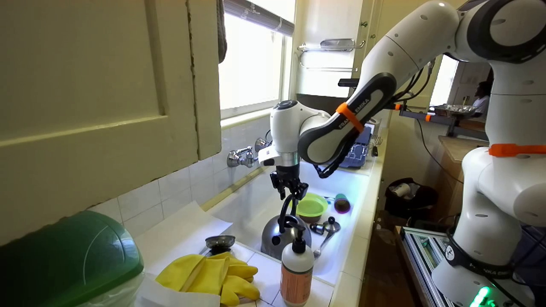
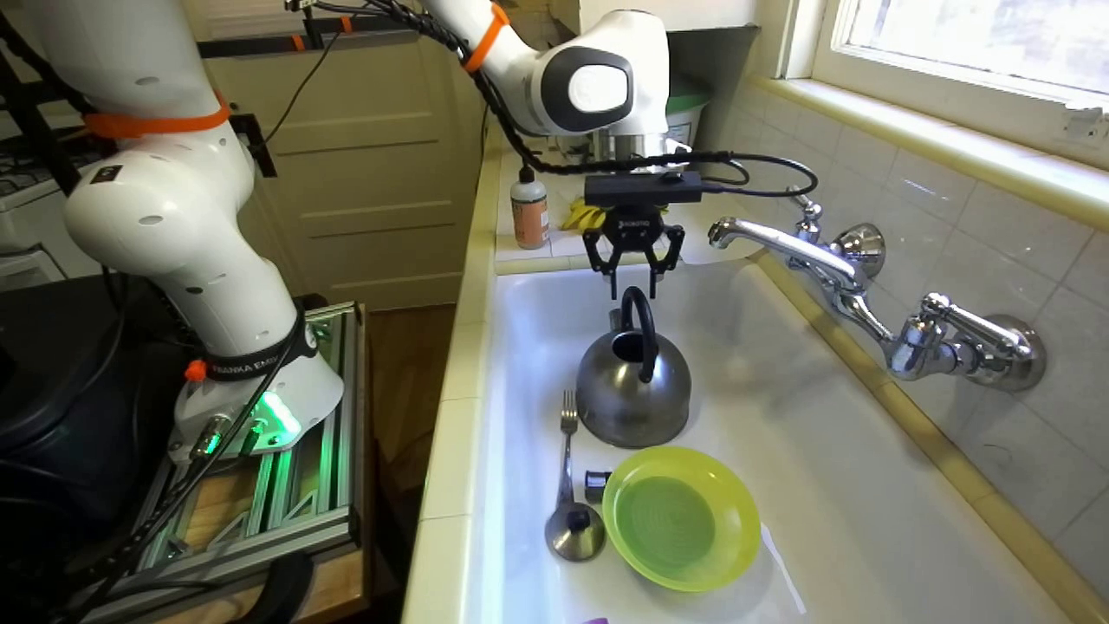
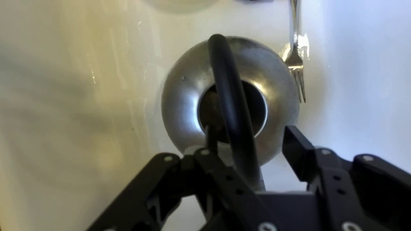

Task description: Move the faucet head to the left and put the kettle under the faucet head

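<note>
The steel kettle (image 1: 269, 238) stands upright in the sink with its round top opening uncovered; it also shows in an exterior view (image 2: 632, 403) and the wrist view (image 3: 181, 102). Its dark arched handle (image 3: 229, 86) rises toward my gripper (image 3: 249, 138). The gripper is open, and in the wrist view the handle shows between its two fingers, nearer the left one. The gripper also shows in both exterior views (image 1: 292, 194) (image 2: 633, 290), just at the handle's top. The chrome faucet head (image 2: 784, 244) points over the sink beside the gripper. It is hidden behind the arm in an exterior view.
A lime-green bowl (image 2: 676, 520), a fork (image 2: 567, 433) and a small steel lid (image 2: 574, 530) lie in the sink near the kettle. A pump bottle (image 1: 297, 268) and yellow gloves (image 1: 209, 275) sit on the counter. The tap's knob handle (image 2: 970, 334) projects from the wall.
</note>
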`<state>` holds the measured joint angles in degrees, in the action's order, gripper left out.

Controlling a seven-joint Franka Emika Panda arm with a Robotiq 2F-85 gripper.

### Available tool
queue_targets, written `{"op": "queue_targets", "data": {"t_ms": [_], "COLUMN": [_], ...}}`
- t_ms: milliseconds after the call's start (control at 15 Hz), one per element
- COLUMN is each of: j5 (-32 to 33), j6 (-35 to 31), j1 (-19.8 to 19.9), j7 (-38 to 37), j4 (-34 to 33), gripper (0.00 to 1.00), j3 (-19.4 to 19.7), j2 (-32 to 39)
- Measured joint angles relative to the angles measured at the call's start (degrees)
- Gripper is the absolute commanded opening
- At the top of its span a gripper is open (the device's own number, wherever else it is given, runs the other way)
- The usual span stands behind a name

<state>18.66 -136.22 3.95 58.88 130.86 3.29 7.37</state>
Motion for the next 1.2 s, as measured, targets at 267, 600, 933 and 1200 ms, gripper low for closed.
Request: {"op": "queue_targets", "data": {"t_ms": [267,600,933,1200], "j5": [1.0,1.1,1.1,1.0], "j6": [-0.1,-0.1,-0.1,-0.1], "j1": [0.0,0.0,0.3,0.6], "j7": [0.0,-0.5,-3.8,-7.5], "j4": [-0.4,-0.5,-0.5,-0.8], "gripper": [0.03,0.05,0.05,0.05], "j3": [-0.1,-0.2,0.2,0.9], "j2": [0.2,0.3,0.4,0.6]}}
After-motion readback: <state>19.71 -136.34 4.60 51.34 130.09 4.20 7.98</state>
